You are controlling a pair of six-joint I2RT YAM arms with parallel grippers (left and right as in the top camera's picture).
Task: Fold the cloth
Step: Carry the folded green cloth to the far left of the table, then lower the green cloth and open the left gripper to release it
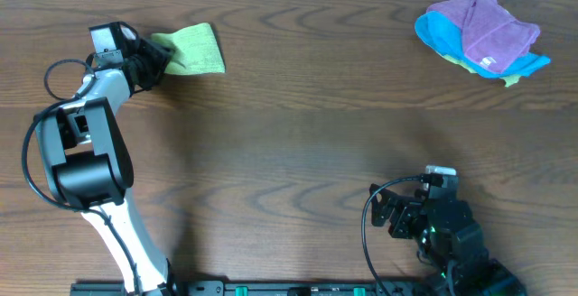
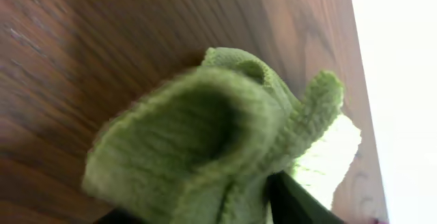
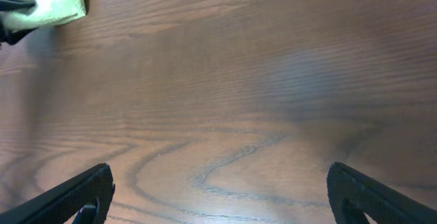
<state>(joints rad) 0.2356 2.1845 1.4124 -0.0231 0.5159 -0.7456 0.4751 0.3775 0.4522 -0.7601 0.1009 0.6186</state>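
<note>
At the far left of the tabletop (image 1: pixel 298 134), the left claw (image 1: pixel 161 57) is opening to let go of the cloth (image 1: pixel 191 49), which spreads just right of it. The right claw (image 3: pixel 218 193) hangs released, near right.

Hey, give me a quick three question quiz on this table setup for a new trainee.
1. True or false: the right gripper is holding the cloth.
2. The purple cloth lies: A) on the blue cloth; B) under the right gripper; C) against the cloth.
3. Fill in: the ___ gripper is opening at the cloth.
Key: 1 false; 2 A; 3 left gripper.
</note>
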